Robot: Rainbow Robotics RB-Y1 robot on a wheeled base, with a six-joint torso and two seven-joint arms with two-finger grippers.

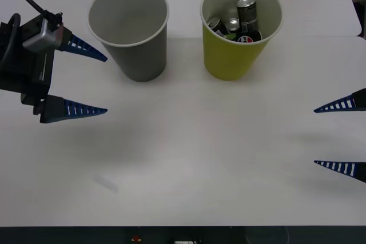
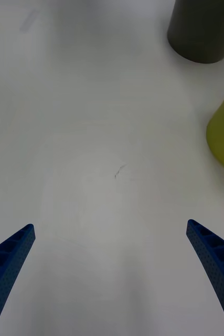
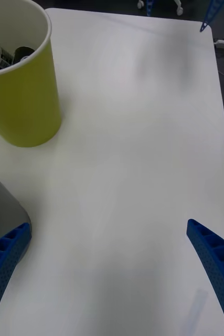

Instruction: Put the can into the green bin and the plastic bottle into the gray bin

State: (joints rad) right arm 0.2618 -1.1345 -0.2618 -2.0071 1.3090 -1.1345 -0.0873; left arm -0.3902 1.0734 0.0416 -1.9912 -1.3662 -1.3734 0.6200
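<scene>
The white table [image 1: 189, 158] carries the gray bin [image 1: 132, 41] and, beside it, the green bin [image 1: 235, 50], both upright. The left gripper [image 1: 100, 84] hovers just beside the gray bin, fingers spread wide, holding nothing. The right gripper [image 1: 329, 136] hangs at the table's right side, equally spread and empty. The can [image 1: 247, 14] stands inside the green bin among other cans.

Broad bare table [image 1: 189, 164] from center down to 6 o'clock, open to passage between left gripper [image 1: 106, 84] at 9 o'clock and right gripper [image 1: 315, 136] at 3 o'clock. Blocked toward 12 o'clock by gray bin [image 1: 134, 44] and green bin [image 1: 234, 55], upright, near each other, narrow gap between.
</scene>
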